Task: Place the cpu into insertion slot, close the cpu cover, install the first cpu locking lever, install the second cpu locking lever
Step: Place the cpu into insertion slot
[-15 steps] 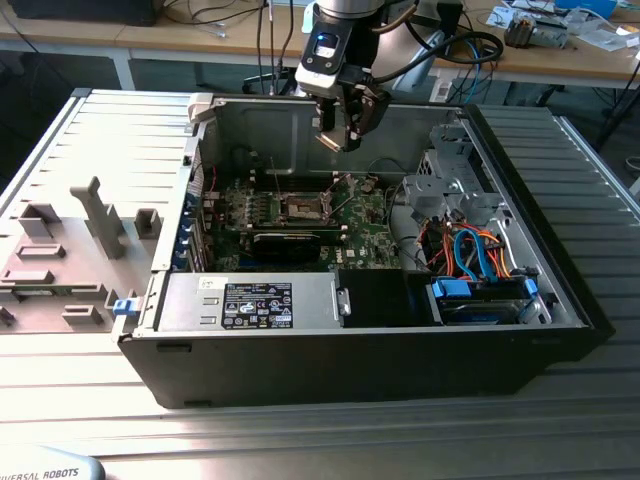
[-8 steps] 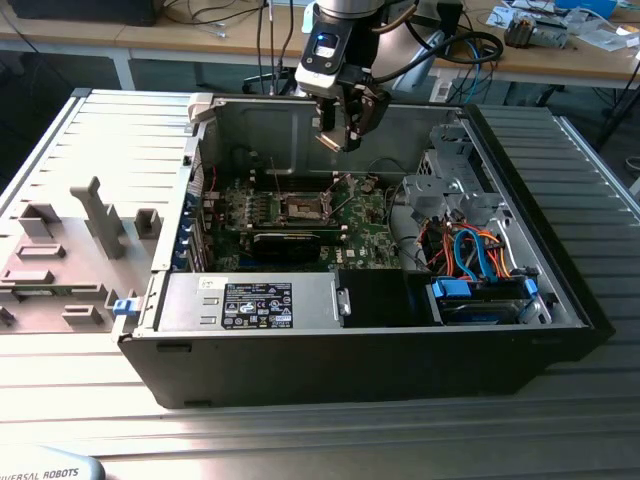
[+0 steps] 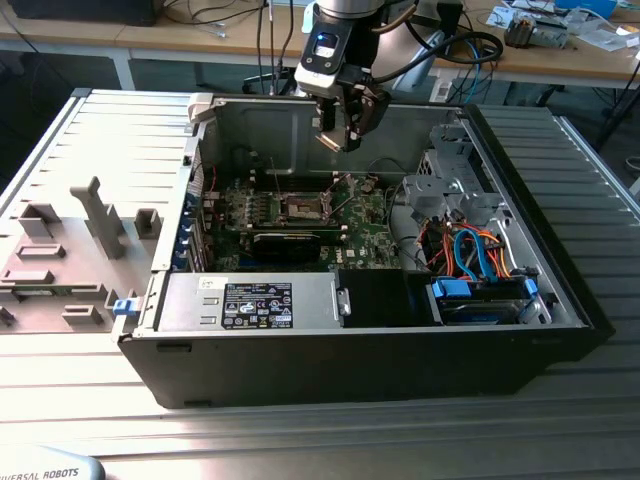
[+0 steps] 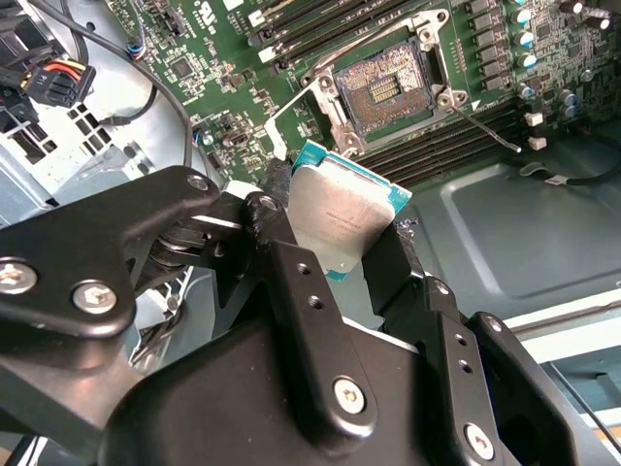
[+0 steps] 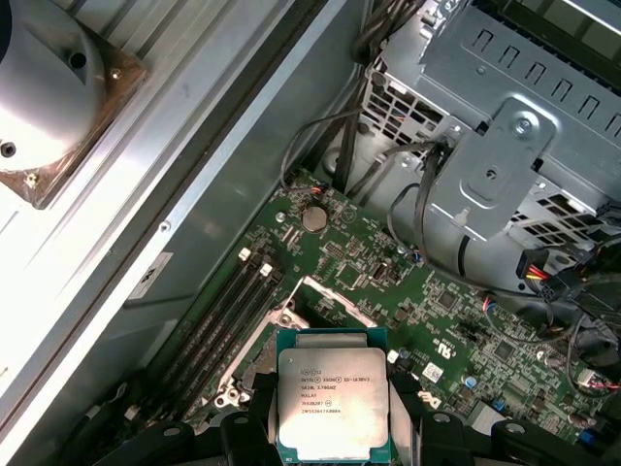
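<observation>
Exterior view, L to R. A grey fixture tray (image 3: 60, 270) sits at that view's left, outside the open PC case (image 3: 300, 370); I see no risk there.

Mid-case: the gripper (image 3: 345, 132) hangs above the motherboard (image 3: 365, 235), near the back wall. Its fingers are closed on the cpu (image 5: 330, 403) by two opposite edges, metal top facing the first wrist view. The chip is in the air, well apart from the insertion slot (image 3: 301, 206), which lies below it and toward the exterior view's left. Slot is bare, nothing seated.

Risks, as I judge them:
- **Drop:** edge-only grip w/ thin contact, so a slip or twist could drop the chip onto the board.
- **Bent contacts:** likely if orientation or level is off at the slot. Can't tell from here if the chip is level w/ the board.
- **Snag:** a lever (image 4: 485, 124) lies out beside the socket in the second wrist view. Memory slots (image 5: 228, 316) and the black card (image 3: 290, 241) crowd it too, so fingers could catch on the way down.
- **Cables:** further right, the drive cage (image 3: 455, 175) and cables (image 3: 480, 255) are near the arm; a loose cable could catch.
</observation>
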You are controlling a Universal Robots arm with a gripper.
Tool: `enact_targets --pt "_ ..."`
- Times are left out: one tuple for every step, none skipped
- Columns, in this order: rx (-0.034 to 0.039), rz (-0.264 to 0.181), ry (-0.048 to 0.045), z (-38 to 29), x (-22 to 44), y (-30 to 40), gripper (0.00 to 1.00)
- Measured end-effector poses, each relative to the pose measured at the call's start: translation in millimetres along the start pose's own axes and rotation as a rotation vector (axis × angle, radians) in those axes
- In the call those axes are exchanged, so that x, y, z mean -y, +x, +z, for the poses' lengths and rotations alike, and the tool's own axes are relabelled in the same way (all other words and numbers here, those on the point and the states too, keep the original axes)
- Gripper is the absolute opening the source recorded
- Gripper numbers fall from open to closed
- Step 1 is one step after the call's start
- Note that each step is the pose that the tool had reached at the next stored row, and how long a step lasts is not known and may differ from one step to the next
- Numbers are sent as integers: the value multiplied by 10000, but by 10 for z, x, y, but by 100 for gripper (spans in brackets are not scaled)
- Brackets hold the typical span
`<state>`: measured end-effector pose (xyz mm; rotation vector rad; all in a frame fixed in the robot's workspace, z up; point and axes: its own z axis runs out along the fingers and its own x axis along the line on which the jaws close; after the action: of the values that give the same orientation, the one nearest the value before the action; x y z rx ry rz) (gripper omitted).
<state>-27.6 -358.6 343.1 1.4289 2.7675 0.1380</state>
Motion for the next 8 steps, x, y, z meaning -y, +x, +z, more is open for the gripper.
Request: enact_targets --pt "0 5 0 0 0 0 54" --pt "1 15 -1 0 0 0 54" --pt "2 19 -1 0 0 0 54" --pt "2 24 0 0 0 0 54" --pt "2 30 -1 0 0 0 54" --pt "3 34 -1 0 0 0 54" --pt "3 39 -1 0 0 0 54" --pt "4 44 -1 0 0 0 54"
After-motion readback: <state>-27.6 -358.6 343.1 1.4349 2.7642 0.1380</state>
